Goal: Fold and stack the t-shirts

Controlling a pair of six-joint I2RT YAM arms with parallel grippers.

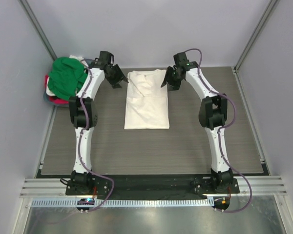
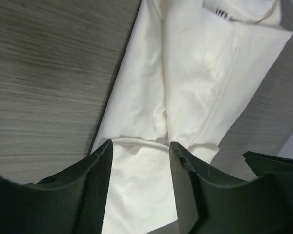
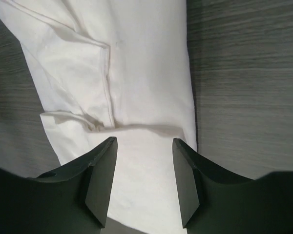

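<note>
A cream-white t-shirt lies folded into a compact rectangle on the grey table, its print hidden. My left gripper is open beside the shirt's far left corner. In the left wrist view its jaws stand apart over the white cloth, holding nothing. My right gripper is open beside the far right corner. In the right wrist view its jaws stand apart over the shirt, holding nothing. A green t-shirt tops a pile at the far left, with pink-red and white cloth under it.
The pile sits in a basket in the far left corner, next to the left arm's elbow. Grey walls enclose the table on three sides. A metal rail runs along the near edge.
</note>
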